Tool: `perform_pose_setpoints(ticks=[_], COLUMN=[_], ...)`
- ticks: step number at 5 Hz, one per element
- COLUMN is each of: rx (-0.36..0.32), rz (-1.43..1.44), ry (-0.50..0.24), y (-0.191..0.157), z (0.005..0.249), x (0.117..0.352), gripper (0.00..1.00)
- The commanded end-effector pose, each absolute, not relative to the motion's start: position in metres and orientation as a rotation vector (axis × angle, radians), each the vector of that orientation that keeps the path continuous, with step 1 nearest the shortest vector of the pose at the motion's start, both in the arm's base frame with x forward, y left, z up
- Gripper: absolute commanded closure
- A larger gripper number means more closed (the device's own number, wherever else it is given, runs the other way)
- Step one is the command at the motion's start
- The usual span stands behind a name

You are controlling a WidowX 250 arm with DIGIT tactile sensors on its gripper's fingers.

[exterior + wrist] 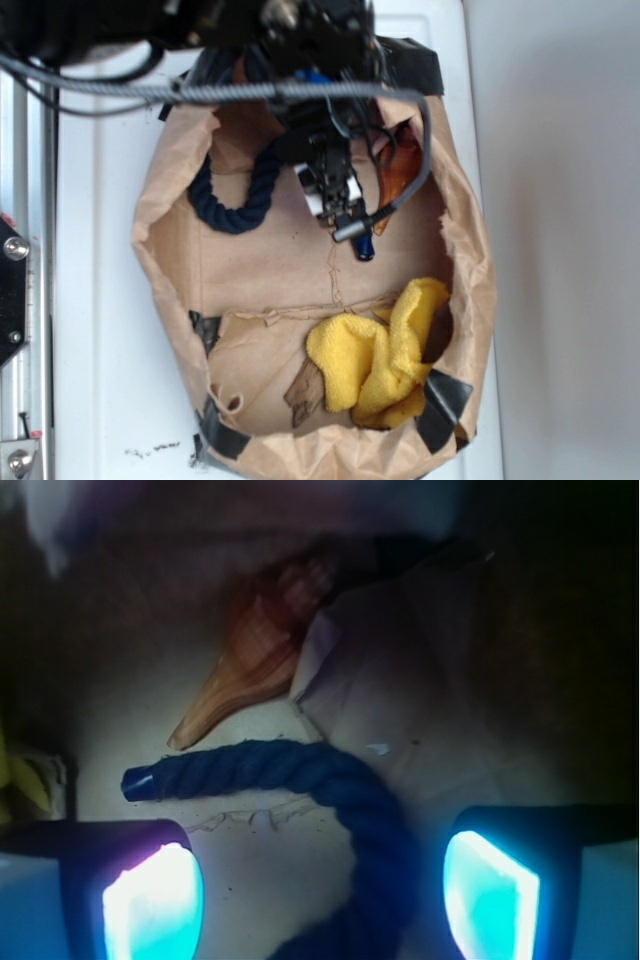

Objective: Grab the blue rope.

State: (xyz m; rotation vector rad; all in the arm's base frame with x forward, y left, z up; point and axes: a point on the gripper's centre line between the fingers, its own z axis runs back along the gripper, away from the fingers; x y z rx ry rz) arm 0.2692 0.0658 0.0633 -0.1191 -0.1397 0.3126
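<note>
The blue rope (235, 205) lies curved on the floor of a brown paper bag (260, 275). One shiny blue capped end (365, 246) pokes out below my gripper (335, 205). My gripper hangs over the rope's middle and hides that stretch in the exterior view. In the wrist view the rope (300, 765) runs from its capped end (138, 782) rightward, then bends down between my fingers, closer to the right one (490, 895). My gripper (320, 895) is open, and neither finger touches the rope.
An orange seashell (255, 665) lies just beyond the rope, also seen at the bag's far right (400, 165). A crumpled yellow cloth (385, 360) sits in the bag's near part. The robot's grey braided cable (200, 92) crosses the top. The bag's walls stand raised all round.
</note>
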Motion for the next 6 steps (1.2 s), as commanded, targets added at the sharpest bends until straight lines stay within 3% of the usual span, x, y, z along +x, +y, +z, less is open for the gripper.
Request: perform_pose_setpoints(ticks=[1,3,6], rx=[-0.059,0.006,-0.074], rz=[0.228,0.166,0.105], ry=[-0.200,-0.189,-0.175], y=[0.051,0.046,0.066], z=[0.053,0.032,0.068], x=[0.286,0.295,0.289], gripper=[0.00,0.00,0.00])
